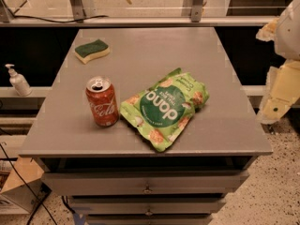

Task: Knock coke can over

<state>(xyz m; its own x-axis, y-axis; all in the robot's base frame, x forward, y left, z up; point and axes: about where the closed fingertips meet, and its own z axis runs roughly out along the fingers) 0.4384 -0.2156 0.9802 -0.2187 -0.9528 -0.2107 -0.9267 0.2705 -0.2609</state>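
Note:
The red coke can (101,102) stands upright on the grey cabinet top (154,50), at the front left, with its silver top and pull tab facing up. My gripper (280,90) hangs at the right edge of the view, beyond the cabinet's right side. It is far to the right of the can and touches nothing.
A green snack bag (164,108) lies flat just right of the can, nearly touching it. A green and yellow sponge (92,50) sits at the back left. A soap dispenser (18,80) stands on a shelf to the left. Drawers (147,184) are below the top.

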